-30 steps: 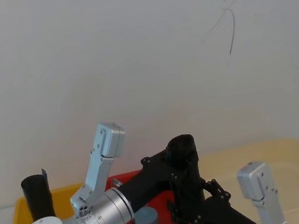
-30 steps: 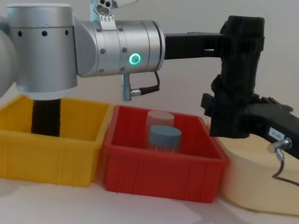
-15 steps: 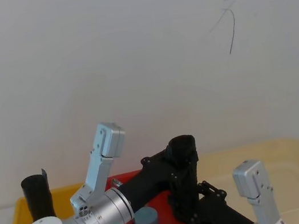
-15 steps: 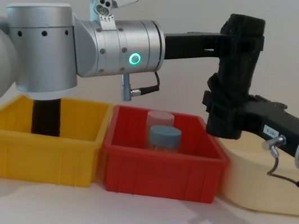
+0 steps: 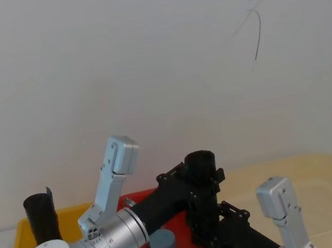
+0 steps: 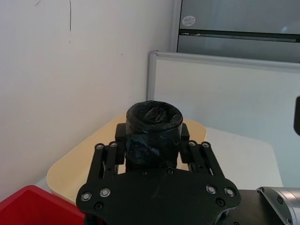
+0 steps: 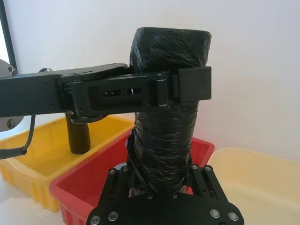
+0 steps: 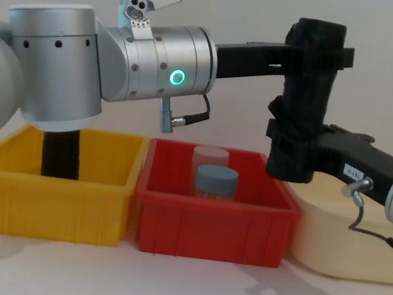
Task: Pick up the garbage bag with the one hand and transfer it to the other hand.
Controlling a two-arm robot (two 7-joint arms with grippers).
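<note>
White wall [image 5: 140, 51] is backing the bench; on the table [image 8: 182, 287] a yellow bin [image 8: 47, 195], a red bin [image 8: 216, 214] and a cream tray [image 8: 345, 250] are sitting in a row, left to right. Garbage bag [image 8: 305, 97] is hanging upright in the air above the seam between red bin and cream tray, clear of both. Left gripper [image 8: 320, 53] is reaching in from the left at the bag's upper part, just under the round rim. Right gripper [image 8: 289, 151] is coming in from the right and wrapping the bag's lower part. In the right wrist view the plastic is creasing where this gripper is pressing it, so I am reading it as clenched on the bag. Whether the left one is gripping or has slackened: cannot tell. Judgement on progress: pick-up is done and the receiving hold looks made, so the hand-over is sitting at its midpoint with both hands on the one roll. Left to do, as I am judging it: left gripper letting go and backing away, bag riding on the right alone. A slimmer black roll [image 8: 60, 156] is standing in the yellow bin; two capped jars [image 8: 215, 182] are standing in the red bin.
</note>
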